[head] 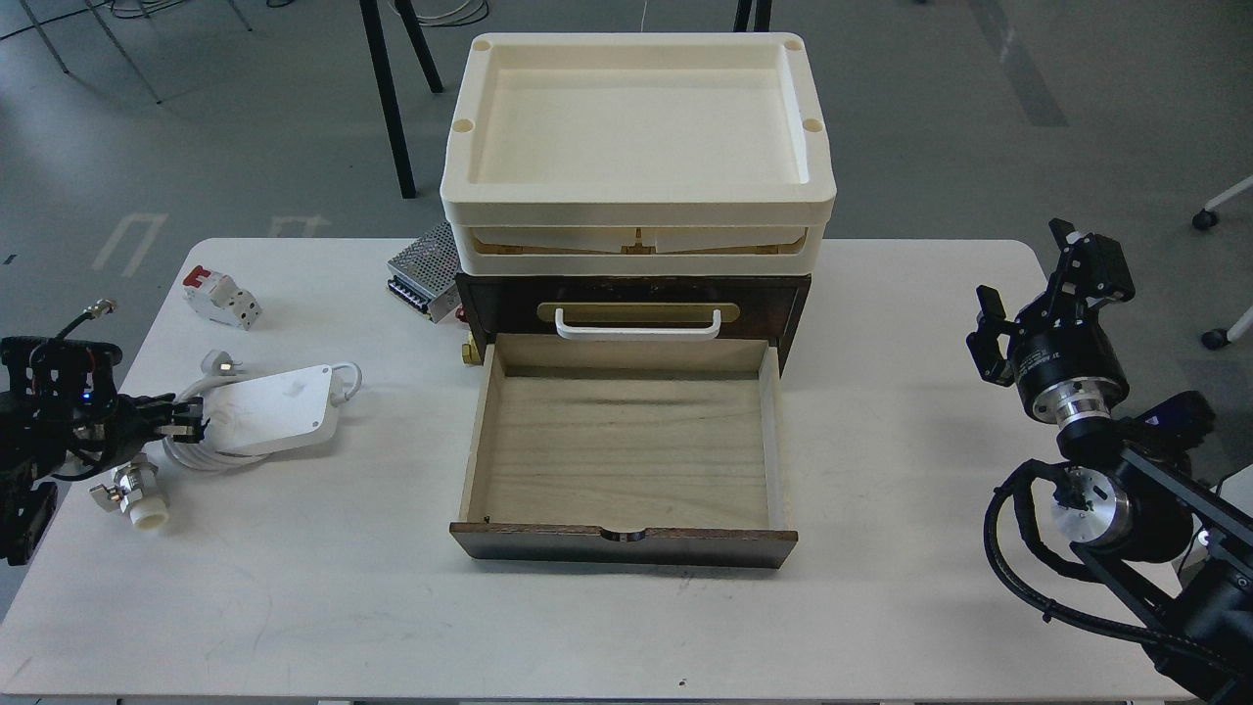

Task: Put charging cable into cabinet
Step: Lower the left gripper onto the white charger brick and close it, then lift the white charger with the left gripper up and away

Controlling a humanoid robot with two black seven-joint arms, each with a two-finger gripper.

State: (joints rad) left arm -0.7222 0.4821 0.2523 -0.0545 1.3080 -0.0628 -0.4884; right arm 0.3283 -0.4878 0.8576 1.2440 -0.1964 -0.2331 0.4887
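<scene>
The charging cable (277, 407), a flat white adapter brick with its cord coiled under the left end, lies on the left of the white table (881, 607). My left gripper (183, 420) is at the brick's left end, its fingers closed on the edge and cord there. The cabinet (632, 294) stands in the middle. Its light wood drawer (626, 450) is pulled open toward me and holds nothing. My right gripper (1026, 272) is open and empty, raised near the table's right edge.
A white-and-red circuit breaker (222, 297) lies at the back left. A silver perforated power supply (423, 269) sits beside the cabinet's left side. A metal fitting with a white end (132, 487) lies just in front of my left gripper. Cream trays (636, 201) are stacked on the cabinet.
</scene>
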